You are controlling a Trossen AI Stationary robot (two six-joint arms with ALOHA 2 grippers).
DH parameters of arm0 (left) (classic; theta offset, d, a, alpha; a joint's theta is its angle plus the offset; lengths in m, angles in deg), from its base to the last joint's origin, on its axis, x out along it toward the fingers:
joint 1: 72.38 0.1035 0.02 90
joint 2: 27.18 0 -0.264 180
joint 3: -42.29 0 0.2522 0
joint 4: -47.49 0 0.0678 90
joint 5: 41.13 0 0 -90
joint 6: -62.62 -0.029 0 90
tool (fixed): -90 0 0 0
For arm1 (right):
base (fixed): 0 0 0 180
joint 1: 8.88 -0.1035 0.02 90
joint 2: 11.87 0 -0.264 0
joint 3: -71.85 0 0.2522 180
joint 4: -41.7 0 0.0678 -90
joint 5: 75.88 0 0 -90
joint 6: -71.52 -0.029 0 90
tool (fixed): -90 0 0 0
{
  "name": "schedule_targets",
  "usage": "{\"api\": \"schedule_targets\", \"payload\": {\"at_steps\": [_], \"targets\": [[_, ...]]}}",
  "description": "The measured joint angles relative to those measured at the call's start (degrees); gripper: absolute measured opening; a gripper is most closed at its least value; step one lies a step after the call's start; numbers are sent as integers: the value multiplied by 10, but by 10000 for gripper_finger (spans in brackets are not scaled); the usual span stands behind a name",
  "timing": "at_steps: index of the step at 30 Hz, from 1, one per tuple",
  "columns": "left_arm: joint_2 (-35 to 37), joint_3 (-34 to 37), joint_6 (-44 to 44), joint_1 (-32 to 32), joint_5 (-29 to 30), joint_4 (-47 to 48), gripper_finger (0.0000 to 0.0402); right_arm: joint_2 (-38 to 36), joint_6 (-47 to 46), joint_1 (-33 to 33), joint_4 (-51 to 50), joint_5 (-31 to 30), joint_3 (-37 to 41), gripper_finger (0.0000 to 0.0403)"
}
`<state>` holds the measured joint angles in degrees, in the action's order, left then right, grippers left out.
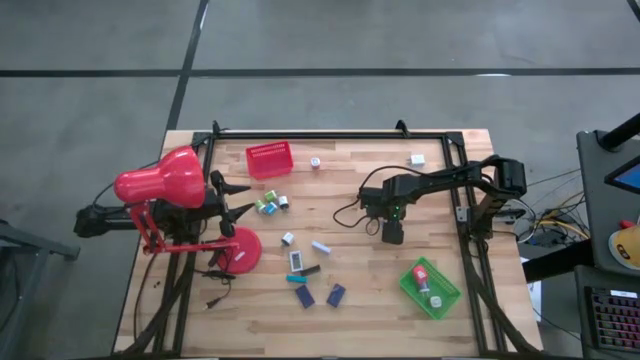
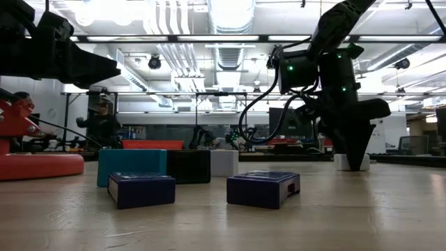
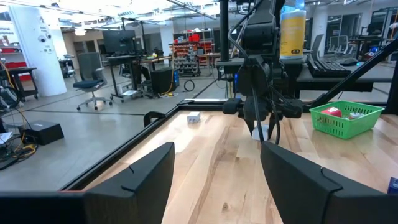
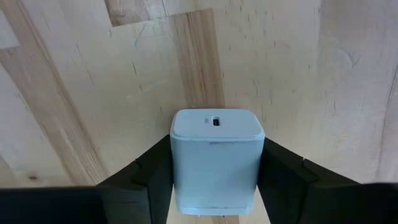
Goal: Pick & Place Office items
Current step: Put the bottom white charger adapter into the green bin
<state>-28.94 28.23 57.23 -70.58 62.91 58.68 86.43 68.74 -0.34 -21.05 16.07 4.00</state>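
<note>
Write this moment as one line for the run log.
right gripper: fingers against both sides of white charger block, on table | left gripper: open, waiting beside red desk lamp

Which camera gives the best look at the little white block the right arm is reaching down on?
The right wrist view: the white block sits at its lower centre, flanked by the right end effector's fingers. The low and left wrist views show only slivers; from above, the arm hides it.

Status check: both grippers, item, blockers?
Right gripper down at the table, fingers against white block. Left gripper open, empty, waiting beside red lamp. Nothing blocking.
</note>
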Motion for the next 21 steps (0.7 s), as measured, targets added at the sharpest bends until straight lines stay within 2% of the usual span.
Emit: {"api": "schedule_targets", "payload": {"at_steps": [12, 17, 21], "targets": [[0, 0, 0, 0, 0, 0, 245, -4, -11, 0, -8, 0, -2, 186], [0, 0, 0, 0, 0, 0, 245, -33, -77, 0, -56, -1, -26, 186], [0, 0, 0, 0, 0, 0, 245, -75, -169, 0, -79, -1, -29, 187]]}}
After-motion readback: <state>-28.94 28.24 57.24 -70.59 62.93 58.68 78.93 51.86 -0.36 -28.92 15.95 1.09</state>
